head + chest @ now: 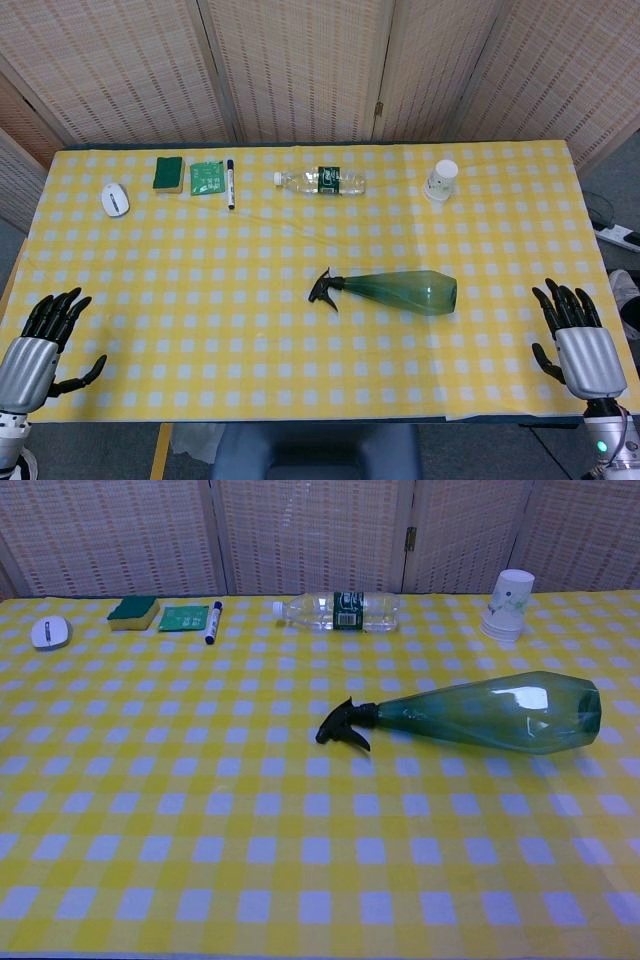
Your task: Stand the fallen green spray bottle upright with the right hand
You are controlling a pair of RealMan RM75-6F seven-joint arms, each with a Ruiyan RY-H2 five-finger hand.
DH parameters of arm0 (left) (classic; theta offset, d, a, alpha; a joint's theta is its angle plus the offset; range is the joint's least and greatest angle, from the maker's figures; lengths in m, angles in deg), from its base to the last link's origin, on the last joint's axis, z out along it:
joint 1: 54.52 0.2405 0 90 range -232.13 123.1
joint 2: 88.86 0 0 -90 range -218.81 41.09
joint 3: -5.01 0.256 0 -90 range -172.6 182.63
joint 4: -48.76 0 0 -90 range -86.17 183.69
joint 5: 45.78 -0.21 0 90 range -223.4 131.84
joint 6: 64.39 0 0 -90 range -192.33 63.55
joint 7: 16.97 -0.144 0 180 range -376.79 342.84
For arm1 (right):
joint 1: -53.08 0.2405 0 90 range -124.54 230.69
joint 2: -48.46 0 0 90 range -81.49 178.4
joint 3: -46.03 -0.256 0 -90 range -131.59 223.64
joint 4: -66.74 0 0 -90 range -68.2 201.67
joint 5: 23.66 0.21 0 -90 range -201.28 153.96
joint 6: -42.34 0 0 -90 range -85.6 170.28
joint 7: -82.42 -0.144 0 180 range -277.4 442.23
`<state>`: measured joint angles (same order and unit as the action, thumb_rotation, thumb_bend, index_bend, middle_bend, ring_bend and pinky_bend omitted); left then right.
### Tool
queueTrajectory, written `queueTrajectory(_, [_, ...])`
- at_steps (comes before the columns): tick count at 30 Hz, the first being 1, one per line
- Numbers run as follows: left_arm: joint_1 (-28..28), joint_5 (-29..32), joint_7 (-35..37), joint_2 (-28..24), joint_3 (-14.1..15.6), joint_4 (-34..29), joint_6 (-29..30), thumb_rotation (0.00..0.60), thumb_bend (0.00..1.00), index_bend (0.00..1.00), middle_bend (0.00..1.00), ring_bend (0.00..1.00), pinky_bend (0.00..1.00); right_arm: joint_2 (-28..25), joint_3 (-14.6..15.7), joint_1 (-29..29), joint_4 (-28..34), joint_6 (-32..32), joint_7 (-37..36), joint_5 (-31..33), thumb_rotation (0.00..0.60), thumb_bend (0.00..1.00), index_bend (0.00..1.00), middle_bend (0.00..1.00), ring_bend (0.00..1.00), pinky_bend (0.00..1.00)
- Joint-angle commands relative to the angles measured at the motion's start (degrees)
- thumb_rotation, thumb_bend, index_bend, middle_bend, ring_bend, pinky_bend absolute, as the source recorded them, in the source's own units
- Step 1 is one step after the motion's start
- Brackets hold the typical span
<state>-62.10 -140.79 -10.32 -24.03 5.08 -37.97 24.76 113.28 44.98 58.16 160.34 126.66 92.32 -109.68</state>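
Observation:
The green spray bottle (405,290) (495,716) lies on its side on the yellow checked table (200,300), its black trigger head (326,287) (345,725) pointing left and its base to the right. My right hand (575,340) is held open in the air at the front right corner, well to the right of the bottle and apart from it. At the front left corner my left hand (45,335) is held open in the air with its fingers spread, holding nothing. Neither hand appears in the chest view.
Along the far edge lie a white mouse (115,198), a green sponge (168,172), a green card (206,177), a marker (230,182), a clear water bottle on its side (322,181) and a stack of paper cups (441,181).

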Motion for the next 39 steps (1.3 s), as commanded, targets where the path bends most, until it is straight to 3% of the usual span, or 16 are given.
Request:
queueTrajectory(1, [-0.1, 0.4, -0.6, 0.2, -0.1, 0.0, -0.4, 0.305, 0.38, 0.0, 0.05, 0.0, 0.0, -0.3, 0.4, 0.3, -0.5, -0.9, -1.8, -0.9, 0.6, 0.4, 0.0, 0.0, 0.01, 0.0])
queueTrajectory(7, [-0.4, 0.2, -0.1, 0.1, -0.1, -0.6, -0.7, 0.306, 0.38, 0.0, 0.05, 0.0, 0.0, 0.2, -0.1, 1.6, -1.1, -2.6, -4.5, -1.3, 0.6, 0.4, 0.0, 0.0, 0.03, 0.0])
queueTrajectory(10, [-0.6, -0.1, 0.1, 0.2, -0.2, -0.5, -0.6, 0.305, 0.38, 0.0, 0.05, 0.0, 0.0, -2.5, -1.4, 6.0, 2.5, -10.3, -6.1, 0.5, 0.6, 0.4, 0.0, 0.0, 0.04, 0.0])
queueTrajectory(13, [-0.6, -0.4, 0.1, 0.0, 0.3, -1.0, -1.1, 0.303, 0.38, 0.0, 0.05, 0.0, 0.0, -5.3, -4.8, 11.9, 7.5, -19.2, -2.4, 6.3, 0.6, 0.4, 0.0, 0.0, 0.06, 0.0])
queueTrajectory(18, [-0.3, -0.9, 2.8, -1.0, 0.7, -1.8, -0.3, 0.304, 0.38, 0.0, 0.05, 0.0, 0.0, -5.2, -10.8, 23.4, 14.5, -32.9, 7.6, 24.5, 0.6, 0.4, 0.0, 0.01, 0.06, 0.0])
queueTrajectory(20, [-0.2, -1.2, 3.3, -1.2, 0.9, -1.5, -0.1, 0.305, 0.38, 0.0, 0.05, 0.0, 0.0, -4.0, -11.7, 27.7, 15.5, -34.8, 13.2, 31.2, 0.6, 0.4, 0.0, 0.01, 0.07, 0.0])
queueTrajectory(23, [0.0, -2.0, 4.7, -1.6, 1.2, -1.3, 0.6, 0.308, 0.38, 0.0, 0.05, 0.0, 0.0, -0.6, -12.0, 35.1, 16.9, -34.2, 22.6, 43.6, 0.6, 0.4, 0.0, 0.02, 0.07, 0.0])
queueTrajectory(29, [0.4, -2.1, 8.9, -2.5, 1.3, -0.1, 1.9, 0.305, 0.38, 0.0, 0.05, 0.0, 0.0, 6.1, -11.0, 46.3, 17.2, -28.3, 35.1, 61.1, 0.6, 0.4, 0.0, 0.03, 0.07, 0.0])
queueTrajectory(39, [1.3, -3.2, 11.0, -3.1, 1.5, 0.5, 4.4, 0.305, 0.38, 0.0, 0.05, 0.0, 0.0, 16.2, -9.3, 56.9, 11.5, -24.3, 43.0, 75.7, 0.6, 0.4, 0.0, 0.05, 0.09, 0.0])
